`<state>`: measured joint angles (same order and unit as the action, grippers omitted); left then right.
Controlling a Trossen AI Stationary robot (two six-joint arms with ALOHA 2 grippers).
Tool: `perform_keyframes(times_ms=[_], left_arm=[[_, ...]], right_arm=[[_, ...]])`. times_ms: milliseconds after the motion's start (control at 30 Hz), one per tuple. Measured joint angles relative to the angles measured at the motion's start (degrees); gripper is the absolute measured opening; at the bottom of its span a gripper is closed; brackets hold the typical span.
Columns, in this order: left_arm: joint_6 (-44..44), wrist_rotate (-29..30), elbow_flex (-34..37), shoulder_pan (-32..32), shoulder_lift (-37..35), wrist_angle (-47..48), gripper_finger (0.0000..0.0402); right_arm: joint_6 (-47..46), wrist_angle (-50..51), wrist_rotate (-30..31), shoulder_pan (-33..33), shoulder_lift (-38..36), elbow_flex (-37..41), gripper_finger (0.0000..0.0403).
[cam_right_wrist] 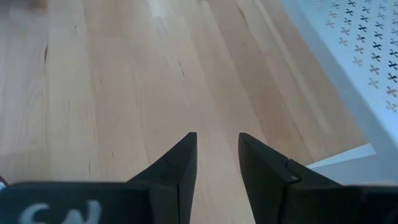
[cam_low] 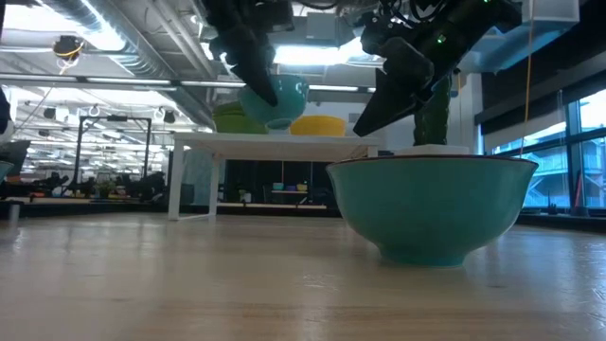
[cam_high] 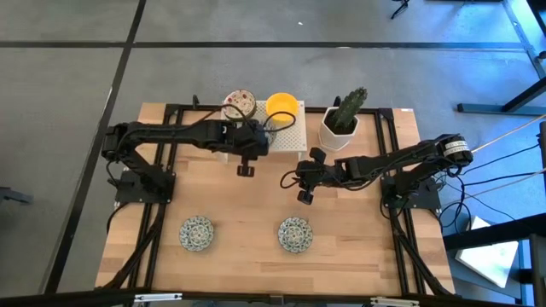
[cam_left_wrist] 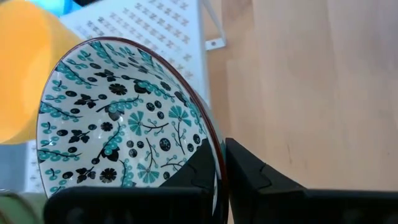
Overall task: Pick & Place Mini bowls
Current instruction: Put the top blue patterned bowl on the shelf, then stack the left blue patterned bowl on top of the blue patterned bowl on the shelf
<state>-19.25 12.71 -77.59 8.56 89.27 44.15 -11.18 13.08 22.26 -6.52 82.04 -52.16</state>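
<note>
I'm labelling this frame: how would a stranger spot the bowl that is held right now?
Find the white perforated rack at the table's far edge. Beside it, the left tool pinches a patterned bowl by its rim. Unlike the two matching bowls lying flat near the front, it is tilted in the air.

Two patterned bowls sit upright on the bench front; a third patterned bowl hangs tilted, rim pinched; yellow bowl and speckled bowl rest at the back.

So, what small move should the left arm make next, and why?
Probably carry the patterned bowl forward over the bare table and lower it. The left tool is shut on its rim beside the white rack, lifted, and two matching bowls already sit at the front.
</note>
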Motion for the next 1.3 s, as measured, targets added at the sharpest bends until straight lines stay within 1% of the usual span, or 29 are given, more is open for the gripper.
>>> perform_keyframes(times_ms=[133,233,333,467,533,733,867,1000,1167,1300], left_arm=[[0.0,-0.1,1.3,0.0,0.0,0.4,0.0017],[-0.1,3.6,1.4,0.0,0.0,0.2,0.0018],[-0.2,4.5,1.4,0.0,0.0,-0.5,0.0020],[-0.2,2.6,1.4,0.4,0.2,-1.0,0.0039],[-0.2,2.6,1.3,0.6,1.3,-1.3,0.0050],[-1.5,4.3,1.2,1.0,5.1,-1.8,0.0072],[-1.6,6.4,1.1,0.9,6.2,-2.2,0.0079],[-2.3,8.5,1.2,-0.2,4.9,-1.4,0.0097],[-2.3,8.8,-1.3,-1.8,1.0,-1.8,0.0133],[-2.1,11.3,-1.7,-3.3,-2.2,-1.6,0.0161]], right_arm=[[0.0,0.0,0.0,0.0,0.0,0.0,0.0118],[0.0,-0.2,0.0,0.0,0.0,0.0,0.0118],[-0.1,-0.3,0.0,0.0,0.0,-0.1,0.0118],[-0.1,-0.3,-0.1,0.0,0.0,-0.1,0.0118],[-0.2,-0.3,-1.0,0.0,0.0,-0.1,0.0118],[-0.1,-0.3,-1.5,0.0,0.0,-0.1,0.0118],[-0.1,0.1,-1.5,0.0,0.0,-0.1,0.0118],[-0.1,0.1,-1.5,0.0,0.0,-0.1,0.0118],[-0.2,0.1,-1.5,0.0,0.0,-0.1,0.0118],[-0.5,0.6,-1.5,0.0,0.0,-0.1,0.0118]])
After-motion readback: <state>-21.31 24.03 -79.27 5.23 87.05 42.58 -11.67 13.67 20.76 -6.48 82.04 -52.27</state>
